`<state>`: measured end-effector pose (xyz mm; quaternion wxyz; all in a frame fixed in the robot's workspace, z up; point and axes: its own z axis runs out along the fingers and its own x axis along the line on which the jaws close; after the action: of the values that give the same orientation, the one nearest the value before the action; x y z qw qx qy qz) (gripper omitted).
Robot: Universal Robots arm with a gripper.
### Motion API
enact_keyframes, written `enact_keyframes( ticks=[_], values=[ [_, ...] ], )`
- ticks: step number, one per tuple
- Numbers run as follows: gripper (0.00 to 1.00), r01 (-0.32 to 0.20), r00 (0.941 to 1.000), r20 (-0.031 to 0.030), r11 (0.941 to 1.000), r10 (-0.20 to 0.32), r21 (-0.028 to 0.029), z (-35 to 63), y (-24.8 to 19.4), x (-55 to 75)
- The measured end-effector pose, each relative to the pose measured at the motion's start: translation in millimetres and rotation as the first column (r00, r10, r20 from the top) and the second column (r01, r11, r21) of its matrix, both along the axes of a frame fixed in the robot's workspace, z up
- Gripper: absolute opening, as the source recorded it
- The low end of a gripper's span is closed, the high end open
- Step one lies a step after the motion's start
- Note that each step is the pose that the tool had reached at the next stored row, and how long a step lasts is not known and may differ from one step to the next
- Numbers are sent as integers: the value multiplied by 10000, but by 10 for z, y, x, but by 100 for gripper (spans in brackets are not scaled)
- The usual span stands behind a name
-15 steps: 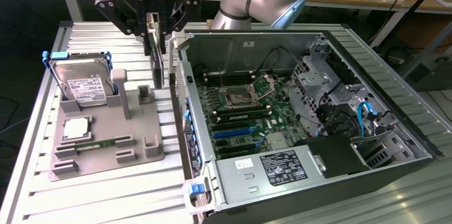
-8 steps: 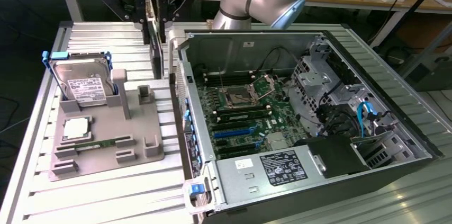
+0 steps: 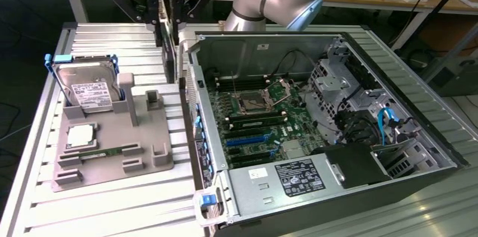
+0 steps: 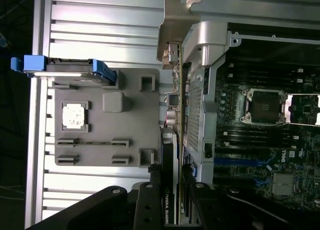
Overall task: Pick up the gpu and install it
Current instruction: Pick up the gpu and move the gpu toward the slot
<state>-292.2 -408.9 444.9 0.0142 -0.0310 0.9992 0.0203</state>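
Note:
My gripper [image 3: 165, 21] hangs high over the gap between the grey holder and the open computer case, shut on the gpu [image 3: 171, 60]. The gpu is a thin dark card that hangs edge-down below the fingers, clear of the table. In the wrist view the gpu [image 4: 167, 140] runs away from my gripper [image 4: 169, 195] edge-on, with its silvery-tan bracket [image 4: 176, 29] at the far end. It lies alongside the case's rear wall [image 4: 197, 89], outside the case. Black fingers [image 4: 148, 202] press on both faces of the card.
A grey holder [image 3: 112, 147] on the slatted table carries a hard drive in a blue caddy [image 3: 88, 88], a processor chip [image 3: 80, 135] and a green memory stick [image 3: 101, 153]. The open case [image 3: 314, 114] shows the motherboard with blue slots [image 3: 250, 139] and a power supply [image 3: 287, 178].

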Motion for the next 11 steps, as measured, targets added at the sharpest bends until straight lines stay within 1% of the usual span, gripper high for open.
enact_keyframes(
  ticks=[4, 11],
  values=[
    [27, 0, 10000, 0, 10000, 0, 0, 0, 0, 65],
    [27, 0, 10000, 1, 10000, 0, 0, 0, 0, 232]
  ],
)
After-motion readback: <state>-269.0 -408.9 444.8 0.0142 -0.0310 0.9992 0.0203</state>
